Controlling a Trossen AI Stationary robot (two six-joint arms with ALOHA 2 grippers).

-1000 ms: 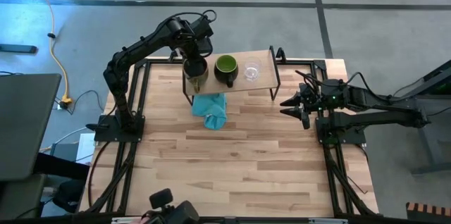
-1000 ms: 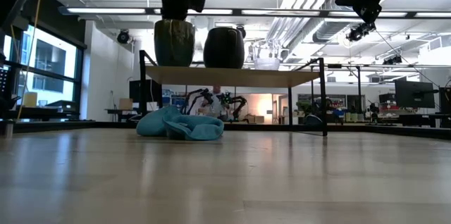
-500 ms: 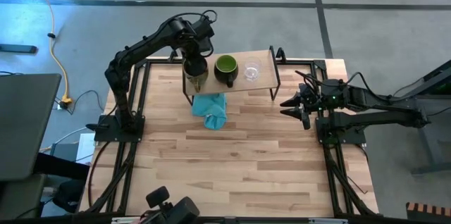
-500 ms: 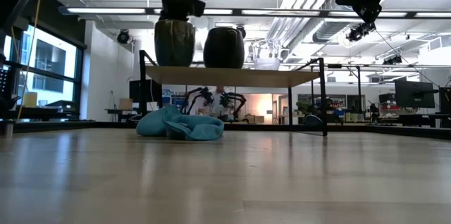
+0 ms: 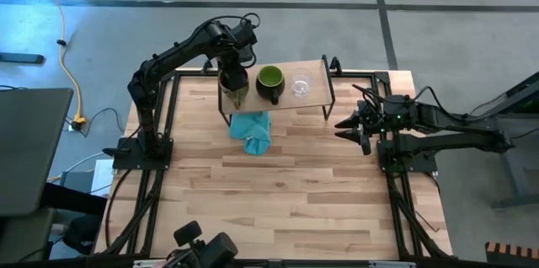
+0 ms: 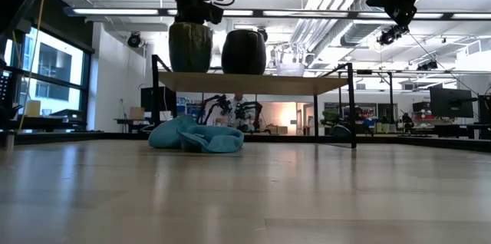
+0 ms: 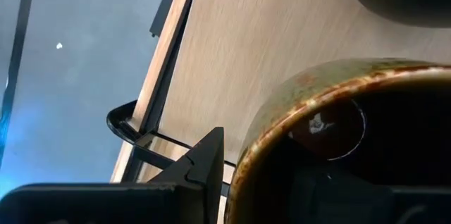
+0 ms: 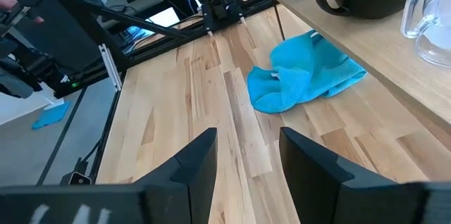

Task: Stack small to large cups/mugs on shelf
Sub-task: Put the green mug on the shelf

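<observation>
High view: brown mug [image 5: 233, 82] at the shelf's [image 5: 313, 88] left end, beside the green-lined mug [image 5: 270, 79] and glass cup [image 5: 301, 83]; left gripper [image 5: 231, 59] clamps its rim, right gripper [image 5: 355, 126] waits apart over the table edge. Low view: mug [image 6: 189, 46] seated on the board, near its end; a sideways pull at release could tip it off. Left wrist view: one finger [image 7: 204, 159] outside the rim, which could snag on withdrawal.

Overhead, table-level, two wrist views, shelf [image 5: 278, 83] shared

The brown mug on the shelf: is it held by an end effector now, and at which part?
The left end effector grips the brown mug by its rim, one finger outside the wall. The right end effector is open and holds nothing.
</observation>
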